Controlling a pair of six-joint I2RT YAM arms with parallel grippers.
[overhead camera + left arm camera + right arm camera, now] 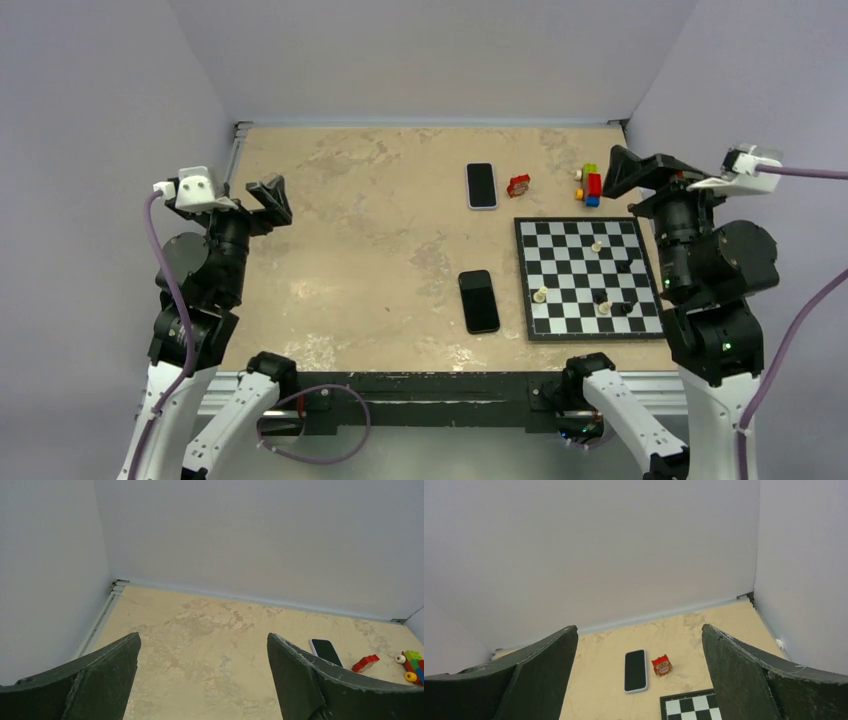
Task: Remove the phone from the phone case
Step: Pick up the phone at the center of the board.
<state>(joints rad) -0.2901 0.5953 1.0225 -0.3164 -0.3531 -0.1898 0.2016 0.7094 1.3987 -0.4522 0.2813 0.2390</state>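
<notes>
A phone with a black screen in a pale lavender phone case [481, 185] lies flat at the back middle of the table. It shows in the right wrist view as the phone [635, 670] and at the right edge of the left wrist view as the phone [326, 651]. A second, all-black phone [479, 300] lies nearer the front; I cannot tell whether it has a case. My left gripper [270, 200] [202, 637] hangs open over the table's left side. My right gripper [625, 172] [639, 628] hangs open at the right, above the table. Both are empty and far from either phone.
A small red owl block [518, 185] [662, 665] sits just right of the cased phone. A coloured brick toy [590, 185] [411, 662] stands at the back right. A chessboard [560, 262] with several pieces lies at the right front. Walls enclose the table's back and sides.
</notes>
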